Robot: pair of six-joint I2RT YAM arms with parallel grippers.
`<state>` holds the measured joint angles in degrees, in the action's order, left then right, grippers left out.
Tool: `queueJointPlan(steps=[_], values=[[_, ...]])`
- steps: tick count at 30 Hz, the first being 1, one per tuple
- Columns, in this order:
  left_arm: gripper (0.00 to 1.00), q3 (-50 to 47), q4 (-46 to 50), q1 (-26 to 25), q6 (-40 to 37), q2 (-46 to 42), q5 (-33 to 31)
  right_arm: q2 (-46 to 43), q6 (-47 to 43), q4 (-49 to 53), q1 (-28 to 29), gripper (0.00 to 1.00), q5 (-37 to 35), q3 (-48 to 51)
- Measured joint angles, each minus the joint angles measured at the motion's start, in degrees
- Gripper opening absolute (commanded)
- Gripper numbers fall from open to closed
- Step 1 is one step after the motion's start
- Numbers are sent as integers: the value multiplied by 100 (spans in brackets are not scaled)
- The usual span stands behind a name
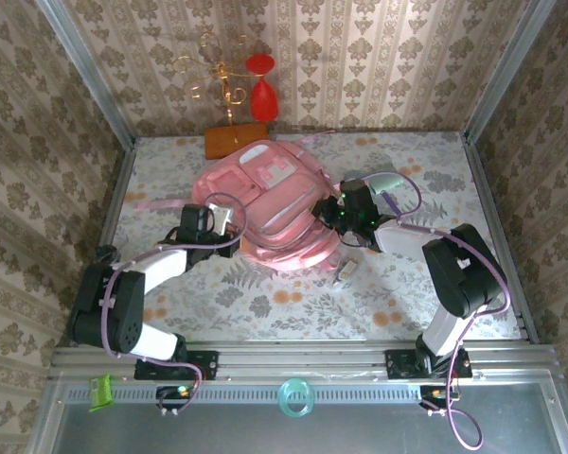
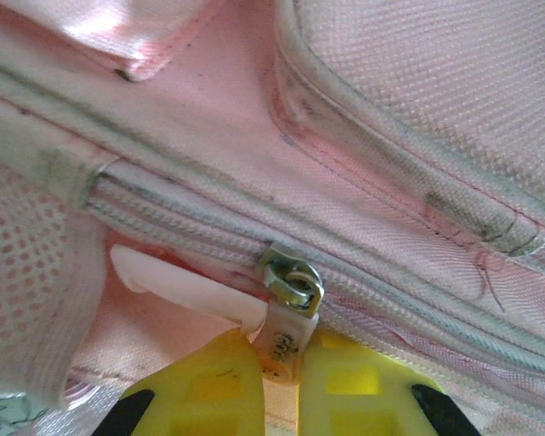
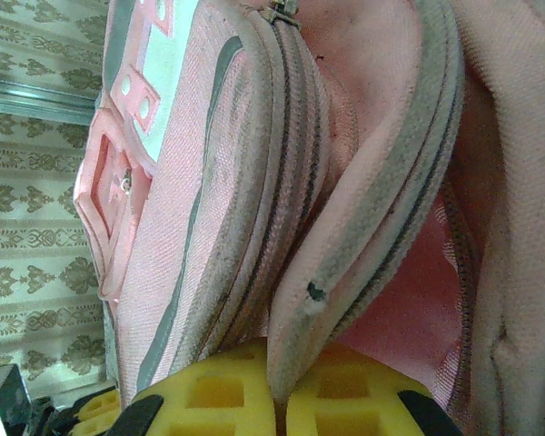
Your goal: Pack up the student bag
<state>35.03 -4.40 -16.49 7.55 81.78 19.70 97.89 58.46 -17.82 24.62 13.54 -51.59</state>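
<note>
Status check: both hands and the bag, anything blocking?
Left hand shut on zipper pull. Right hand shut on student bag at its opening edge. Bag lies flat on table, compartment gaping. Nothing seen in the pull's way.

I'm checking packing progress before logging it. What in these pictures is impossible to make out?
- Inside of the student bag: right wrist view, its folded rim and shadow hide any contents.
- Small pale item on the table: top view, too small to identify.
- Print on the zipper pull: left wrist view, blurred and partly pinched by the left gripper.
</note>
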Motion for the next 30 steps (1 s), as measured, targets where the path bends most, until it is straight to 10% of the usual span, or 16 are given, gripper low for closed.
queueJointPlan(steps=[22,30], values=[[0,162,149,535,597,-42,-153,-153,-109,-11,0,0,-15,39],[66,-24,179,719,883,-717,-538,-153,398,-562,7,0,299,31]])
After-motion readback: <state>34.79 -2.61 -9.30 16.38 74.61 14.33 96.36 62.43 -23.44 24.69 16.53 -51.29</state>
